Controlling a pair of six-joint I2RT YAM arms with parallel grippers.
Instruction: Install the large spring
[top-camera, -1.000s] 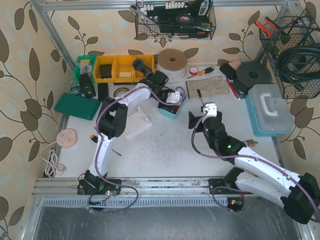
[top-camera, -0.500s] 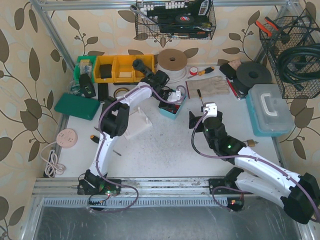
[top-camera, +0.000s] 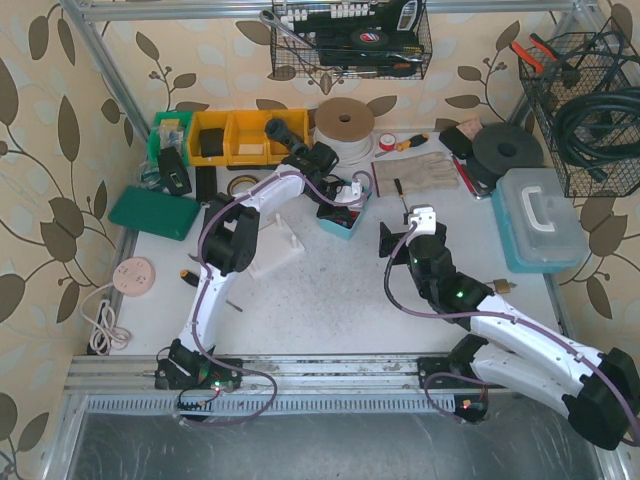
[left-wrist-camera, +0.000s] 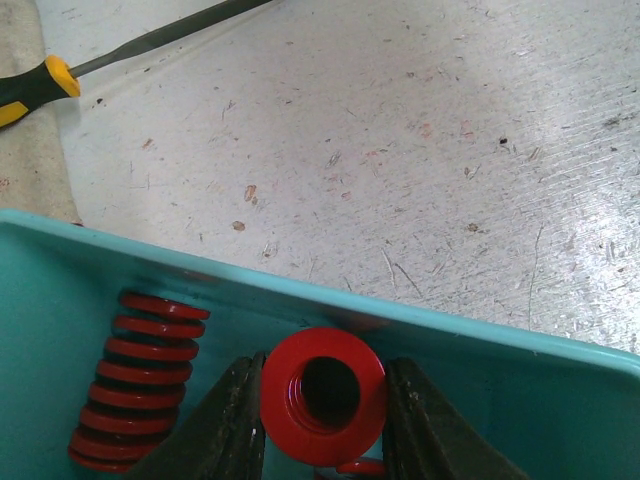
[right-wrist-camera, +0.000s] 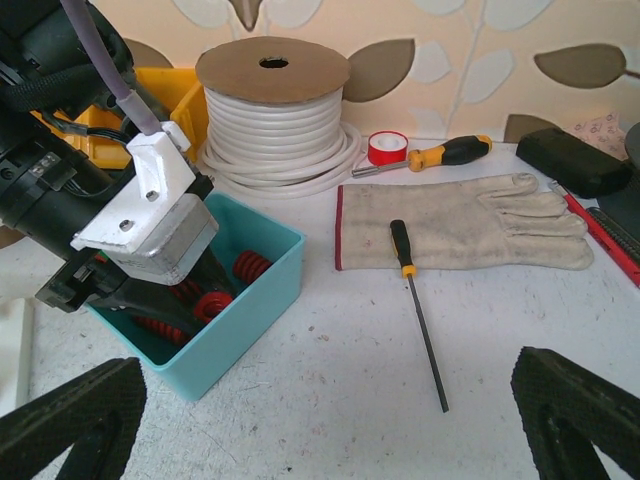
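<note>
My left gripper (left-wrist-camera: 322, 420) reaches down into the teal box (left-wrist-camera: 450, 325). Its two dark fingers press on either side of a large red spring (left-wrist-camera: 323, 395), seen end-on with its hole facing the camera. A second red spring (left-wrist-camera: 140, 390) stands in the box to the left. In the right wrist view the left gripper is inside the teal box (right-wrist-camera: 240, 330) with the held spring (right-wrist-camera: 208, 305) between its fingers. In the top view the box (top-camera: 345, 228) sits at centre back. My right gripper (right-wrist-camera: 330, 430) is wide open and empty, hovering right of the box.
A black-and-yellow screwdriver (right-wrist-camera: 418, 310) lies on the table right of the box, its handle touching a work glove (right-wrist-camera: 460, 225). A spool of white cable (right-wrist-camera: 272, 110) and red tape (right-wrist-camera: 388, 147) stand behind. A white fixture (top-camera: 275, 250) lies left of the box.
The left gripper has sunk a little deeper into the teal box and closed round the spring. The right arm has barely moved.
</note>
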